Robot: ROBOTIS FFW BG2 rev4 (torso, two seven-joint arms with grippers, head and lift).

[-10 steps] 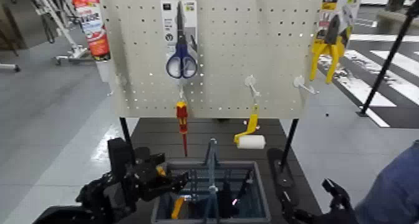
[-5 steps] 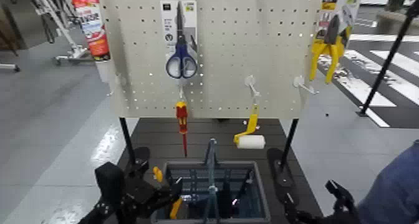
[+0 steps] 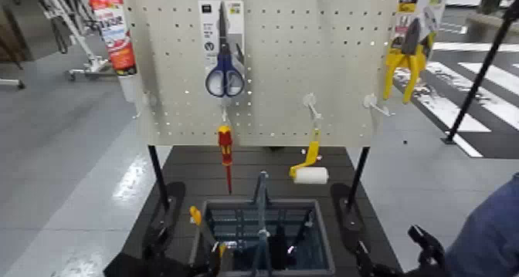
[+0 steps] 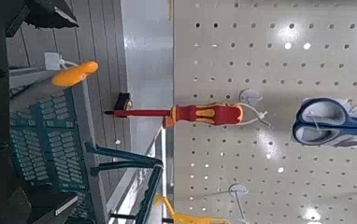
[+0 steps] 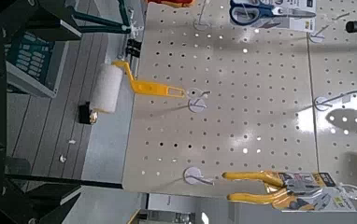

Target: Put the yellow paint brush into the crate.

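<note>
Head view shows the flat grey-handled yellow-tipped paint brush (image 3: 202,232) leaning on the grey-blue slatted plastic crate (image 3: 324,245) at its left rim; light, stiff, best gripped mid-handle. Both claws are open.

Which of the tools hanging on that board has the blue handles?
The scissors, hanging high on the pegboard. The screwdriver below them is red and yellow, the paint roller has a yellow handle, and the pliers are yellow.

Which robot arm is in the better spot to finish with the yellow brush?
Left. The yellow paint brush leans on the crate at its left rim, tip poking up, right beside the left gripper. The right gripper sits low beyond the crate's other side.
</note>
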